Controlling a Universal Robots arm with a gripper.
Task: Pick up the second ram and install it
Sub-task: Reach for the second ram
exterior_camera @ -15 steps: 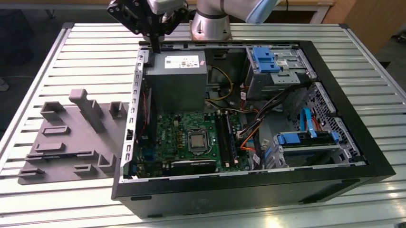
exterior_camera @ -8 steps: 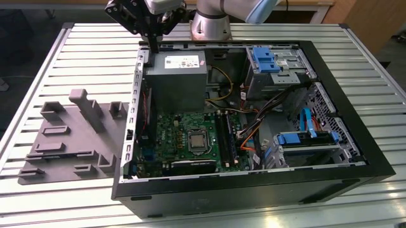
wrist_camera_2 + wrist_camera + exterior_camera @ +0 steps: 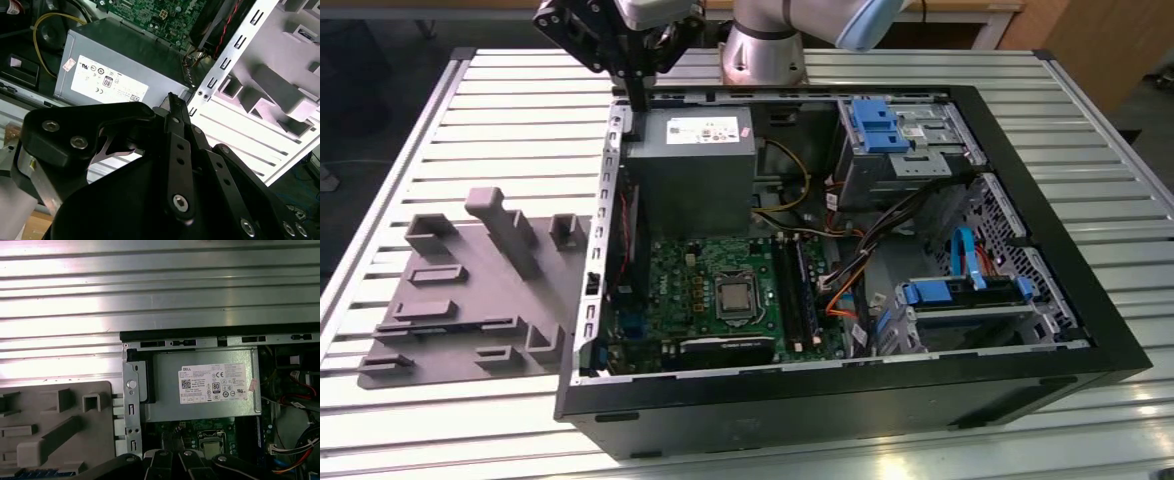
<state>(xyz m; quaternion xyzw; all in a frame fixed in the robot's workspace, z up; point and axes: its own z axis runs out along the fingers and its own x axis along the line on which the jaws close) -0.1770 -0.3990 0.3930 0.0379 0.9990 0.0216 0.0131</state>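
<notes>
Gripper (image 3: 639, 98) (image 3: 171, 98) hangs over a corner of the open computer case (image 3: 854, 400), jaws pressed together, thin tips pointing down. Just under the jaws are the case rim and the near edge of the grey power-supply box (image 3: 691, 165) (image 3: 110, 75) (image 3: 205, 385). Green motherboard (image 3: 707, 275) lies beyond the box, away from the jaws. Grey fixture (image 3: 467, 300) (image 3: 50, 410) sits on the slatted table (image 3: 507, 120) outside the case, off to one side of the jaws and apart from them. Second ram (image 3: 37, 473) looks to be the blue-green strip with dark chips on the fixture in the first wrist view, well apart from the jaw tips. Cannot tell how it is seated.
</notes>
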